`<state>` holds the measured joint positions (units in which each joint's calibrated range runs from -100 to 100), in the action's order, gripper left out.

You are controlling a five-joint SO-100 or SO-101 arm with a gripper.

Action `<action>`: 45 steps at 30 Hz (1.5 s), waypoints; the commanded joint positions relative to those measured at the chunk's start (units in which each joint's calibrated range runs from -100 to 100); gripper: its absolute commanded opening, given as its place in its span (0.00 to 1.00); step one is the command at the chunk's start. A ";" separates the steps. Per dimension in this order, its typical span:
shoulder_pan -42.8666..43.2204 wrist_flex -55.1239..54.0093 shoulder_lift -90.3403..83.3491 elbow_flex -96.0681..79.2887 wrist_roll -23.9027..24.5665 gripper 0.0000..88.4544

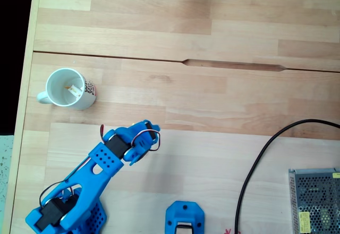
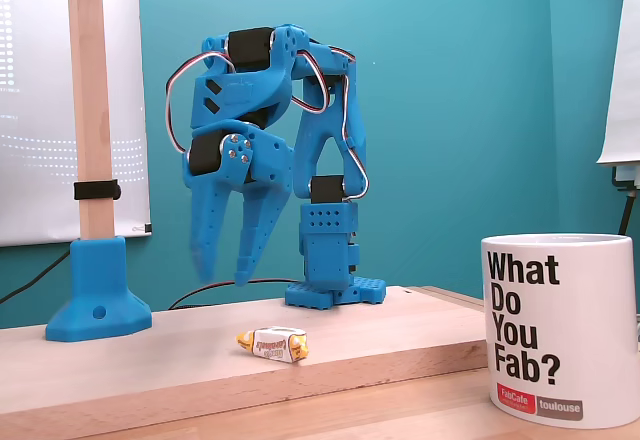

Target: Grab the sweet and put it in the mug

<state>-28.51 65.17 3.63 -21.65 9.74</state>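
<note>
My gripper (image 2: 223,274) hangs with its fingers pointing straight down, parted by a narrow gap and holding nothing. The sweet (image 2: 272,343) lies flat on the wooden surface (image 2: 150,370). In the side fixed view it is well to the left of the mug (image 2: 560,330), and the gripper is farther from the mug again, up in the air. From the fingertips the sweet therefore lies downward and a little toward the mug. How far it sits toward the camera I cannot tell from this angle.

The sweet's long axis runs across the side view, with one twisted end pointing at the mug. I judge the fingers should close across its short width.

In the top-down fixed view the gripper (image 1: 139,141) sits below and to the right of the mug (image 1: 66,88). A small pale-yellow thing shows inside the mug. I cannot tell what it is.
</note>
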 commanded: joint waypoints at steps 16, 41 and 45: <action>0.04 0.31 -4.41 -16.08 -5.27 0.71; 5.12 0.23 -11.89 -19.12 1.17 0.62; 4.98 0.31 -11.89 -19.12 1.22 0.62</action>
<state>-23.78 65.17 -5.99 -41.10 10.77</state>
